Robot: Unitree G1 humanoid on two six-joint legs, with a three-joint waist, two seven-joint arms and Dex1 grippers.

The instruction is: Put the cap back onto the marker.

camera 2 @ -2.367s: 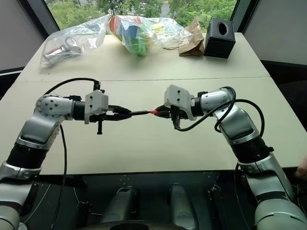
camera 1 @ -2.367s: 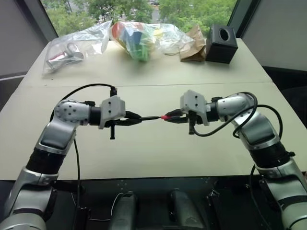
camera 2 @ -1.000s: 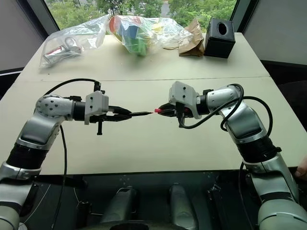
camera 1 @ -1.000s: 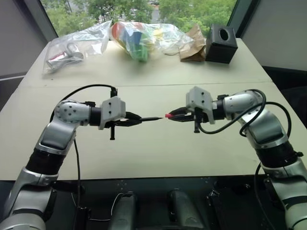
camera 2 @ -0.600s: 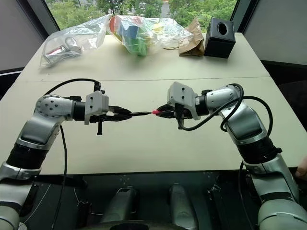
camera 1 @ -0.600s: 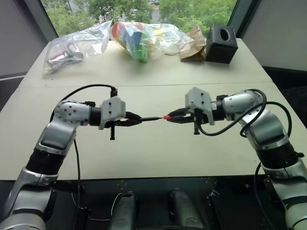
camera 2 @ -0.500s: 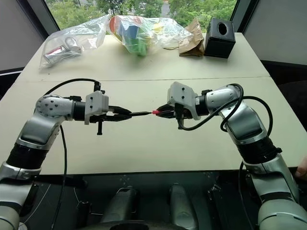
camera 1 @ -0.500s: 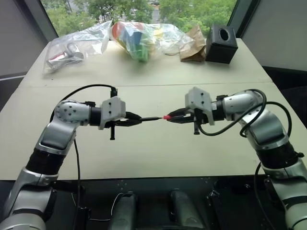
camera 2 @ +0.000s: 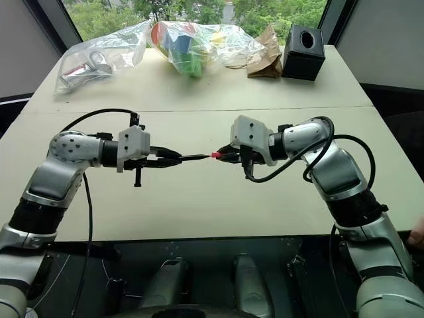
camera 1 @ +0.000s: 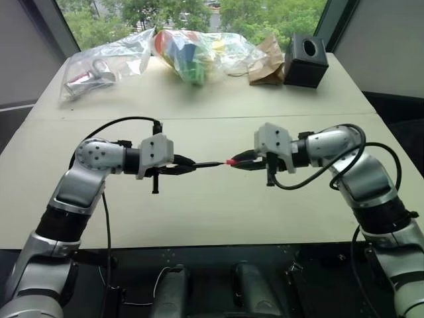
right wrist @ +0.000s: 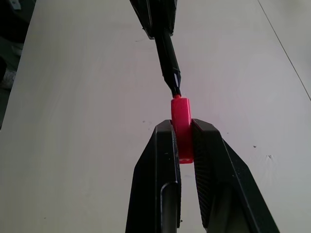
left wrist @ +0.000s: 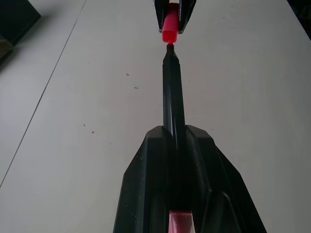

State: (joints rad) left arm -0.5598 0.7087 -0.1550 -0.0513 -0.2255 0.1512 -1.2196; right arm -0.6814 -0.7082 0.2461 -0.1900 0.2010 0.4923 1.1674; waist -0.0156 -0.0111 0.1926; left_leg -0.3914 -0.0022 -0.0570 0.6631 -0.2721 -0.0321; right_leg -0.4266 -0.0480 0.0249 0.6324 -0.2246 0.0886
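In the middle of the picture, above the bench (camera 1: pixel 212 205), the marker (left wrist: pixel 172 92) is pinched by the left hand (camera 1: pixel 187 165). The cap (right wrist: pixel 181 124) is pinched by the right hand (camera 1: pixel 240 161). Tip and cap are just meeting; the cap is not yet pushed on.

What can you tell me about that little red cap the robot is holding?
The cap is a tiny bright red tube, plastic by its look, with a flat open end. It is pinched between the two black fingers of the right end effector, about half of it sticking out past their tips, held in the air above the pale table. Its open end faces the tip of the marker, a slim dark stick clamped in the left end effector. Tip and opening nearly meet or just touch; the cap is not pushed on yet.
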